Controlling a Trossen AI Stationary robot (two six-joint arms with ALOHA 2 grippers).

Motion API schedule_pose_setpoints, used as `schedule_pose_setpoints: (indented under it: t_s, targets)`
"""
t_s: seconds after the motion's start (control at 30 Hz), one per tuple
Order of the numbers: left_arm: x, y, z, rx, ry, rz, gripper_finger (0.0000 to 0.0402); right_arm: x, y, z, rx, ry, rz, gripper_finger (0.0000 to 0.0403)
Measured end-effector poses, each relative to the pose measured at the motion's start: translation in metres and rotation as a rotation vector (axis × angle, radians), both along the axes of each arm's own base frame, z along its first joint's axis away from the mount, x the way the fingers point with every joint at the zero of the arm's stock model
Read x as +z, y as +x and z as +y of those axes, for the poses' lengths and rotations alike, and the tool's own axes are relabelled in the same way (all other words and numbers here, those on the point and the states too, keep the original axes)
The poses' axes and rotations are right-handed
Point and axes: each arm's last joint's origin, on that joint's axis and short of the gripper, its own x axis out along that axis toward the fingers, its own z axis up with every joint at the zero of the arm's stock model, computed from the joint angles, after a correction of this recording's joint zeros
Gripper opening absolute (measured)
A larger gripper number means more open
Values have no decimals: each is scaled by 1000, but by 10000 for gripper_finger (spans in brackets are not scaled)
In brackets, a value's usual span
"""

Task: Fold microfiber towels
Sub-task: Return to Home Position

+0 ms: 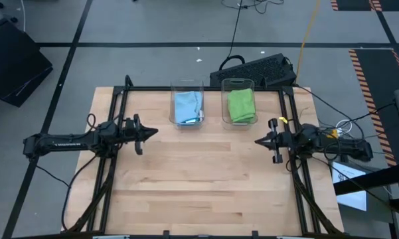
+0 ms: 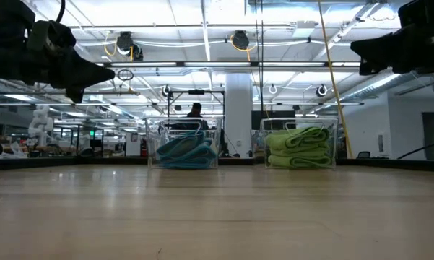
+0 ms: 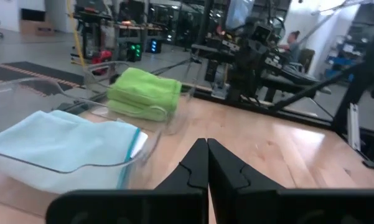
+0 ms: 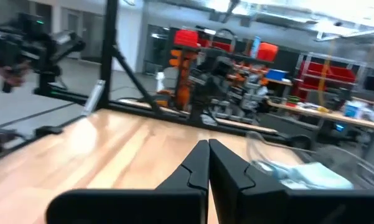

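Light blue microfiber towels [image 1: 188, 107] lie piled in a clear bin [image 1: 186, 85] at the table's far side; they also show in the low view [image 2: 183, 152] and the left wrist view [image 3: 62, 144]. Lime green towels [image 1: 241, 105] lie folded in a second clear bin [image 1: 238, 83] to its right, also in the low view [image 2: 299, 148] and the left wrist view [image 3: 144, 93]. My left gripper [image 1: 155, 132] is shut and empty, held above the table's left part, short of the blue bin. My right gripper [image 1: 256, 141] is shut and empty above the table's right part.
A black metal frame [image 1: 119, 99] runs along the table's sides. A dark keyboard-like case [image 1: 255, 68] sits behind the bins, off the table. Bare wooden tabletop [image 1: 206, 179] lies between and in front of the arms. A person [image 2: 195, 112] shows far behind.
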Motion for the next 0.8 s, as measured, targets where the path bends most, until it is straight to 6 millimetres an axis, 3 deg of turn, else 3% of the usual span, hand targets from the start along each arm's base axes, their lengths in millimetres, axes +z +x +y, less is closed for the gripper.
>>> schedule_pose_setpoints:
  t_s: [0.23, 0.53, 0.8]
  targets:
    - [-5, 0, -2, -72, 17, 58, 0, 0, 0, 9, 35, 34, 0, 0]
    - [-8, 0, -3, -120, 80, 91, 0, 0, 0, 11, -87, -7, -2, 0]
    - [0, -4, -5, -145, 133, 18, 0, 0, 0, 11, -87, -11, 0, 0]
